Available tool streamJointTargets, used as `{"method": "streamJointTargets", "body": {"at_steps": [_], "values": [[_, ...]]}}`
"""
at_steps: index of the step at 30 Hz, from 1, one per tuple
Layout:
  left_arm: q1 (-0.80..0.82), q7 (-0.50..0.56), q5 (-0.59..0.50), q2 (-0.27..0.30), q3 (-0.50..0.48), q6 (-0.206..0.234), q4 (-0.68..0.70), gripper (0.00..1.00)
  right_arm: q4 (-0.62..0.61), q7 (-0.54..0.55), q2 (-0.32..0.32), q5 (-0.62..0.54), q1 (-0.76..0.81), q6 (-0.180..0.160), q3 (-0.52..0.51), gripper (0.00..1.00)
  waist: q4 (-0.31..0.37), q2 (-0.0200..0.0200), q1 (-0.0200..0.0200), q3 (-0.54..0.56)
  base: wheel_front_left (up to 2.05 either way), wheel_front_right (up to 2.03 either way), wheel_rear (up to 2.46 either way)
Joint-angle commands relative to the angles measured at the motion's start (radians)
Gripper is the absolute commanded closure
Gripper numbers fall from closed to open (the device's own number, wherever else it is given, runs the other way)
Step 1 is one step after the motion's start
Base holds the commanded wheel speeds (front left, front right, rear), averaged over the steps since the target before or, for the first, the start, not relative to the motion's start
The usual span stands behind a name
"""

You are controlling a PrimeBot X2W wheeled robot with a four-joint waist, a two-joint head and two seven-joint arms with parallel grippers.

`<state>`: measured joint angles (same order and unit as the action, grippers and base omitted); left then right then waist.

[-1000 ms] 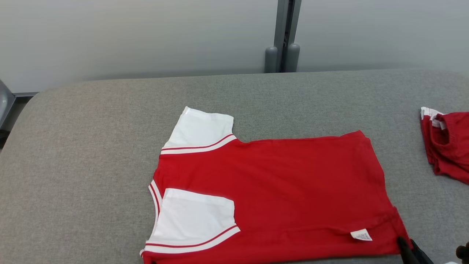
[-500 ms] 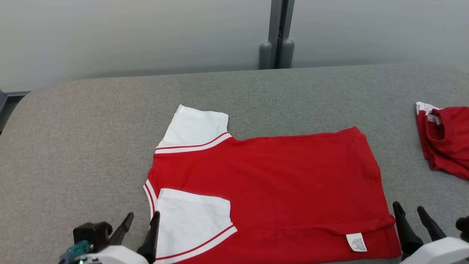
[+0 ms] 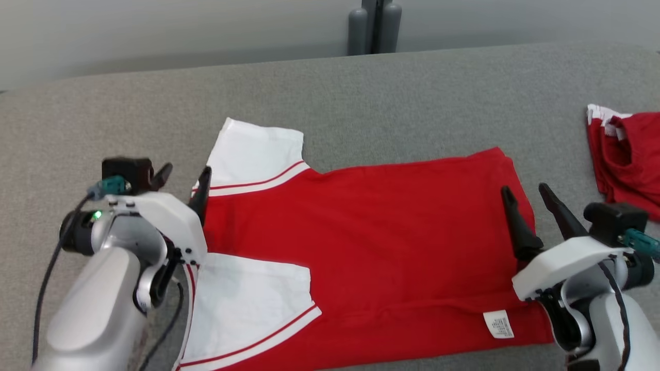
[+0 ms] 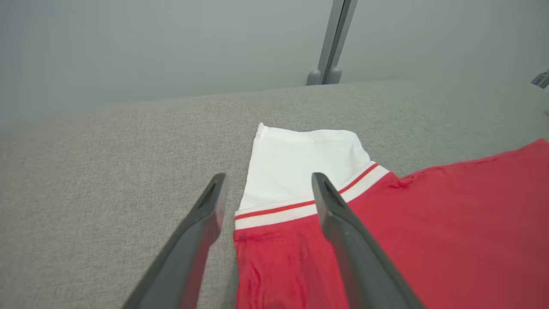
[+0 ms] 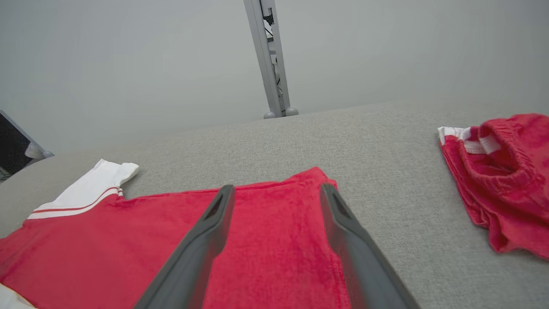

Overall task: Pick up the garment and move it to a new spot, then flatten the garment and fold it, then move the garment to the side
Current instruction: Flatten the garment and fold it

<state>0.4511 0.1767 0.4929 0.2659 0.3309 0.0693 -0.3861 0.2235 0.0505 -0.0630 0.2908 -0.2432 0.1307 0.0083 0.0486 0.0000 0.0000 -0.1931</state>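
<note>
tabletop (image 3: 361,93), garment (image 3: 386,232) between left gripper (image 3: 186,170) and right gripper (image 3: 524,188)

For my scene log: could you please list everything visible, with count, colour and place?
table: 1, grey, under everything
shirt: 1, red with white sleeves, flat at the table's middle
label: 1, white, near the shirt's right edge
second garment: 1, red and white, crumpled at the table's right edge
post: 1, grey, behind the table
left gripper: 1, dark fingers apart, at the shirt's left edge
right gripper: 1, dark fingers apart, at the shirt's right edge
</note>
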Motion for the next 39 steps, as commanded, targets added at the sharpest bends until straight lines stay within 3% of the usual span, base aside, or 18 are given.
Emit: {"method": "streamJointTargets", "body": {"at_steps": [1, 8, 17, 26, 27, 28, 30, 34, 39], "values": [[0.062, 0.010, -0.004, 0.002, 0.002, -0.013, -0.038, 0.00, 0.014, -0.010, -0.011, -0.002, -0.038, 0.000, 0.019, 0.00, 0.027, 0.0000, 0.0000, -0.049, 0.00, 0.00, 0.00], [0.294, 0.043, -0.042, 0.014, 0.024, -0.043, -0.236, 0.00, 0.082, -0.055, -0.030, 0.014, -0.175, 0.000, 0.094, 0.00, 0.082, 0.0000, 0.0000, -0.149, 0.00, 0.00, 0.00], [0.461, 0.014, -0.085, 0.002, 0.045, -0.005, -0.444, 0.00, 0.134, -0.099, -0.046, 0.045, -0.279, 0.000, 0.164, 0.00, 0.136, 0.0000, 0.0000, -0.239, 0.00, 0.00, 0.00], [0.550, 0.021, -0.117, 0.017, 0.076, 0.004, -0.594, 0.00, 0.154, -0.119, -0.063, 0.063, -0.334, 0.000, 0.206, 0.00, 0.160, 0.0000, 0.0000, -0.265, 0.00, 0.00, 0.00], [0.559, 0.024, -0.120, 0.018, 0.080, 0.002, -0.608, 0.17, 0.156, -0.121, -0.064, 0.065, -0.339, 0.000, 0.209, 0.00, 0.161, 0.0000, 0.0000, -0.267, 0.00, 0.00, 0.00], [0.567, 0.027, -0.126, 0.020, 0.087, -0.001, -0.622, 0.56, 0.157, -0.123, -0.065, 0.067, -0.344, 0.000, 0.212, 0.00, 0.163, 0.0000, 0.0000, -0.269, 0.00, 0.00, 0.00], [0.573, 0.039, -0.133, 0.019, 0.104, -0.020, -0.649, 1.00, 0.160, -0.125, -0.068, 0.071, -0.352, 0.000, 0.216, 0.00, 0.165, 0.0000, 0.0000, -0.271, 0.00, 0.00, 0.00], [0.585, 0.030, -0.124, 0.006, 0.116, -0.057, -0.681, 1.00, 0.173, -0.114, -0.087, 0.062, -0.373, 0.000, 0.231, 0.00, 0.161, 0.0000, 0.0000, -0.272, 0.00, 0.00, 0.00], [0.609, -0.030, -0.106, -0.017, 0.107, -0.068, -0.682, 1.00, 0.225, -0.068, -0.140, 0.043, -0.412, 0.000, 0.254, 0.00, 0.133, 0.0000, 0.0000, -0.253, 0.00, 0.00, 0.00]]}}
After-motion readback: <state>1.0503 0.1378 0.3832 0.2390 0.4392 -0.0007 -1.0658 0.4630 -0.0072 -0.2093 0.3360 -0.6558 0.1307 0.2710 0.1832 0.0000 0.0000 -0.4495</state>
